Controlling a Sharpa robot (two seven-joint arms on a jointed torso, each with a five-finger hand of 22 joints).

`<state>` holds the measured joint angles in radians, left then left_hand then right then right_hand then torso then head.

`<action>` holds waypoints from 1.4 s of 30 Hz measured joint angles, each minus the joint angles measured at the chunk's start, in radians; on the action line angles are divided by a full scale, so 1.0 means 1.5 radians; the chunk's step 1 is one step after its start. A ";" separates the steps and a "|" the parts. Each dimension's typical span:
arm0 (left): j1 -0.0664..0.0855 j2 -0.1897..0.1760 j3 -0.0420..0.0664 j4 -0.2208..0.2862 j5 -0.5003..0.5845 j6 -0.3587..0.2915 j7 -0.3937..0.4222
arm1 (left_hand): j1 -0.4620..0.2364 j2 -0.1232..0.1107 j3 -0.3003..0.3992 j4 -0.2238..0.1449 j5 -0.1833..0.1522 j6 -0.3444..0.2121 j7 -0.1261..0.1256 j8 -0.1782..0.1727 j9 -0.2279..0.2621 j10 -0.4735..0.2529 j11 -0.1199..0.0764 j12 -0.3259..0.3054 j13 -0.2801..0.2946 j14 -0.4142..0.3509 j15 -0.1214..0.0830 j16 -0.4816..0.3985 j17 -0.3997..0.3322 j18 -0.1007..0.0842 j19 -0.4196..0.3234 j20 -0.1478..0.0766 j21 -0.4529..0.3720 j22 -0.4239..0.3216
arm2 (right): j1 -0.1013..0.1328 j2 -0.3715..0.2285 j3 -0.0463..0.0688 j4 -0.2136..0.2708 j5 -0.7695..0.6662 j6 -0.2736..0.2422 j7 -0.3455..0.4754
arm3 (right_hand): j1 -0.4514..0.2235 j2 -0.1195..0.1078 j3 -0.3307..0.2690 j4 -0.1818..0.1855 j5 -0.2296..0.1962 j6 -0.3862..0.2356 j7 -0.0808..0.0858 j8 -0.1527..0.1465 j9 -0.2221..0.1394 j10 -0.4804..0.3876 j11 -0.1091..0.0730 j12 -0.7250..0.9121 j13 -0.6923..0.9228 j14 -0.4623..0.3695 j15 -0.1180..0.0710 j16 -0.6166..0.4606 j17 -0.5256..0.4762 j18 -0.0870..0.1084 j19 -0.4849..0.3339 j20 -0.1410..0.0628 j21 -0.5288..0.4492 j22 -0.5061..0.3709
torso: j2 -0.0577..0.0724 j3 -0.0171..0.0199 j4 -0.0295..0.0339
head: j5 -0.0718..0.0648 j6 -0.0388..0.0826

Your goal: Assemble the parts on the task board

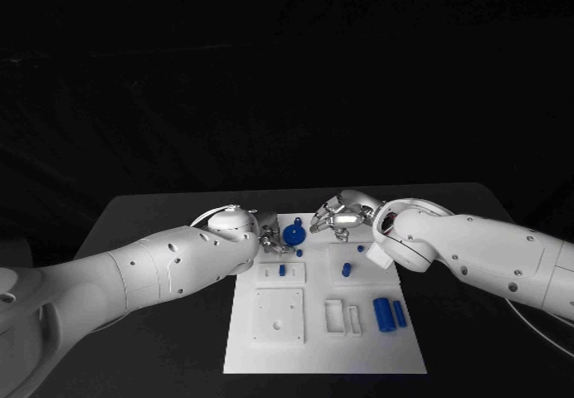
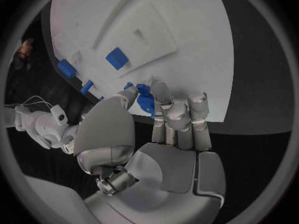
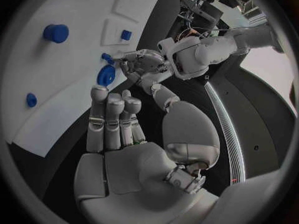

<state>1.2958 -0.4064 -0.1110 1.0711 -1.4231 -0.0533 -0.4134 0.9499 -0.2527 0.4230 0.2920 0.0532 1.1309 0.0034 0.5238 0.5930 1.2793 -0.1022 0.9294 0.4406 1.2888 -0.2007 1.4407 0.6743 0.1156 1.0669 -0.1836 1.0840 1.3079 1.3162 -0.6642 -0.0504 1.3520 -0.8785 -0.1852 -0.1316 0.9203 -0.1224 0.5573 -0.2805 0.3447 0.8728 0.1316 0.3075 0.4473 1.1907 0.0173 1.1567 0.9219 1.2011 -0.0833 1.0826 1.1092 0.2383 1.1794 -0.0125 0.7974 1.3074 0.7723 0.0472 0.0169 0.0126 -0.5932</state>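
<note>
One task board point(image 1: 323, 348), seven blue parts point(image 1: 383, 314)

No legible text, labels, numbers or signs on the task board point(image 1: 359, 348); none elsewhere either.

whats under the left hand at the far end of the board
The left hand is beside a round blue part on the task board. Its fingers cover the board there, so any socket below is hidden.

On the task board point(image 1: 323, 348), the round part point(image 1: 294, 233) sits at the far edge. 2 cylinders lie near the right edge, nearer the robot.
</note>
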 measured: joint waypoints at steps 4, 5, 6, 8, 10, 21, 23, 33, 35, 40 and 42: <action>0.000 0.000 0.000 -0.002 -0.001 0.001 0.000 | 0.000 0.000 0.000 0.000 0.000 0.000 0.000 0.000 0.000 0.000 0.000 0.000 0.001 -0.001 -0.001 0.000 0.001 0.000 0.000 0.000 0.000 0.000 | 0.000 0.000 0.000 0.000 0.000 0.000 0.000 | 0.000 0.000 0.000 0.000 0.000 0.000 0.000 0.000 0.000 0.000 0.000 0.003 0.000 0.000 0.000 0.000 0.000 0.000 0.000 0.000 0.000 0.000 | 0.000 0.0000 0.0002 | -0.001 0.000; 0.000 0.000 0.000 -0.003 -0.001 0.001 0.000 | 0.000 0.000 0.001 -0.001 0.000 0.000 0.000 0.000 0.001 0.000 0.000 0.000 0.001 -0.001 -0.001 0.000 0.001 0.000 0.000 0.000 0.000 0.000 | 0.000 0.000 0.000 0.000 0.000 0.000 0.000 | 0.000 0.000 0.000 0.000 0.000 0.000 0.000 0.000 0.000 0.000 0.000 0.003 0.000 0.000 0.000 0.001 0.000 0.000 0.000 0.000 0.000 0.000 | 0.000 0.0000 0.0004 | -0.001 0.000; 0.000 0.000 0.000 -0.004 -0.001 0.001 0.000 | 0.000 0.000 0.002 -0.002 0.000 0.000 0.000 0.000 0.001 0.000 0.000 0.000 0.001 -0.001 -0.001 0.000 0.001 0.000 0.000 0.000 0.000 0.000 | 0.000 0.000 0.000 0.001 0.000 0.000 0.000 | 0.000 0.000 0.000 0.000 0.000 0.000 0.000 0.000 0.001 0.000 0.000 0.003 0.000 0.000 0.000 0.001 0.000 0.000 0.000 0.000 0.000 0.000 | 0.000 0.0000 0.0005 | -0.001 -0.001; 0.000 -0.001 0.000 -0.005 -0.001 0.001 0.000 | 0.000 0.000 0.002 -0.002 0.000 0.000 0.000 0.001 0.001 0.000 0.000 0.000 0.001 -0.001 -0.001 0.000 0.001 0.000 0.000 0.000 0.000 0.000 | 0.000 0.000 0.000 0.001 0.000 0.000 0.000 | 0.000 0.000 0.000 0.000 0.000 0.000 0.000 0.000 0.001 0.000 0.000 0.003 0.000 0.000 0.000 0.001 0.000 0.000 0.000 0.000 0.000 0.000 | 0.000 0.0000 0.0005 | -0.001 -0.001; 0.000 -0.002 0.000 -0.006 -0.001 0.001 0.000 | 0.000 0.000 0.004 0.000 0.000 0.000 0.000 0.003 0.001 0.000 0.000 0.000 0.001 -0.001 -0.001 0.003 0.001 0.000 0.000 0.000 0.004 0.000 | 0.000 0.000 0.000 0.001 0.000 0.000 0.000 | 0.000 0.000 0.000 0.000 0.000 0.000 0.000 0.000 0.001 0.000 0.000 0.003 0.000 0.000 0.000 0.001 0.000 0.000 0.000 0.000 0.001 0.000 | 0.000 0.0000 0.0007 | -0.001 -0.001; 0.000 -0.016 0.001 -0.010 -0.002 0.003 0.000 | 0.006 0.006 0.005 -0.002 0.000 0.000 -0.001 0.004 0.002 0.000 0.000 0.000 0.002 -0.001 -0.001 0.003 0.002 -0.001 0.000 0.000 0.005 0.000 | 0.000 0.000 0.000 0.002 0.000 0.000 0.000 | 0.000 0.000 0.000 0.000 0.000 0.000 0.000 0.000 0.001 0.001 -0.001 0.003 0.001 0.003 -0.001 0.001 0.001 0.000 0.000 0.001 0.003 0.000 | -0.001 -0.0004 0.0013 | -0.001 -0.001; 0.000 -0.019 0.001 -0.010 -0.002 0.004 0.000 | 0.012 0.012 0.005 -0.002 0.000 0.001 -0.002 0.005 0.002 0.000 0.000 0.000 0.002 -0.001 -0.001 0.002 0.002 -0.001 0.000 0.000 0.005 0.000 | 0.000 0.000 0.000 0.002 0.000 0.001 0.000 | 0.000 0.000 0.000 0.000 0.000 0.000 0.000 0.000 0.001 0.001 -0.001 0.003 0.001 0.003 -0.001 0.001 0.001 0.000 -0.001 0.000 0.003 0.000 | -0.001 -0.0008 0.0015 | 0.000 -0.002; -0.001 -0.028 0.001 -0.018 -0.002 0.007 0.000 | 0.041 0.033 -0.016 -0.006 0.000 0.000 -0.002 0.009 0.002 0.000 0.000 0.000 0.004 -0.001 -0.001 0.002 0.002 -0.002 0.000 0.000 0.010 0.000 | 0.000 0.000 0.000 0.002 0.000 0.001 0.000 | 0.000 0.000 0.000 0.000 0.000 0.000 0.000 0.000 0.001 0.001 -0.001 0.003 0.000 0.003 -0.001 0.001 0.001 0.000 0.000 -0.003 0.003 0.000 | -0.001 -0.0013 0.0016 | 0.000 -0.002; -0.001 -0.031 0.001 -0.018 -0.001 0.007 0.000 | 0.045 0.037 -0.021 -0.006 0.000 0.000 -0.002 0.009 0.002 0.000 0.000 0.000 0.004 -0.001 -0.001 0.002 0.002 -0.005 0.000 0.000 0.010 0.000 | 0.000 -0.001 0.000 0.002 0.000 0.001 0.000 | 0.000 0.000 0.000 0.000 0.000 0.000 0.000 0.000 0.000 0.001 -0.001 0.003 0.000 0.003 -0.001 0.001 0.001 0.000 0.000 -0.003 0.003 0.000 | -0.001 -0.0013 0.0015 | 0.001 -0.003; 0.000 -0.043 0.001 -0.013 -0.001 0.006 0.001 | 0.055 0.035 -0.029 -0.004 0.000 0.000 -0.003 0.009 0.000 0.000 0.000 0.000 0.003 -0.001 -0.001 0.002 0.002 -0.005 0.000 0.000 0.010 0.000 | 0.000 -0.002 0.000 0.002 0.000 0.001 0.000 | 0.000 0.000 0.000 0.000 0.000 0.000 0.000 0.000 0.001 0.001 -0.001 0.003 0.001 0.003 -0.001 0.001 0.001 0.000 0.000 -0.003 0.003 0.000 | -0.001 -0.0013 0.0015 | 0.001 -0.003; 0.000 -0.050 0.001 -0.008 0.000 0.004 0.002 | 0.057 0.033 -0.031 -0.004 0.000 0.000 -0.002 0.009 0.000 0.000 0.000 0.000 0.003 -0.001 -0.001 0.002 0.002 -0.005 0.000 0.000 0.010 0.000 | 0.000 -0.003 0.000 0.003 0.000 0.001 0.000 | 0.000 0.000 0.000 0.000 0.000 0.000 0.000 0.000 0.001 0.001 -0.001 0.003 0.001 0.003 -0.001 0.001 0.001 0.000 0.000 -0.003 0.003 0.000 | -0.001 -0.0013 0.0015 | 0.001 -0.003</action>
<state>1.2952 -0.4816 -0.1094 1.0596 -1.4231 -0.0475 -0.4109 1.0352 -0.2035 0.3767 0.2853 0.0532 1.1306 -0.0004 0.5375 0.5928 1.2791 -0.1021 0.9294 0.4458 1.2868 -0.2017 1.4444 0.6772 0.1083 1.0668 -0.1836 1.0997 1.3074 1.3162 -0.6685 -0.0502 1.3560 -0.8784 -0.1844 -0.1317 0.9203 -0.1224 0.5573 -0.2805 0.3447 0.8729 0.1314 0.3075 0.4489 1.1921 0.0158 1.1606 0.9234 1.2056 -0.0847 1.0841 1.1107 0.2379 1.1790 -0.0164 0.8013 1.3074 0.7711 0.0453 0.0192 0.0142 -0.5975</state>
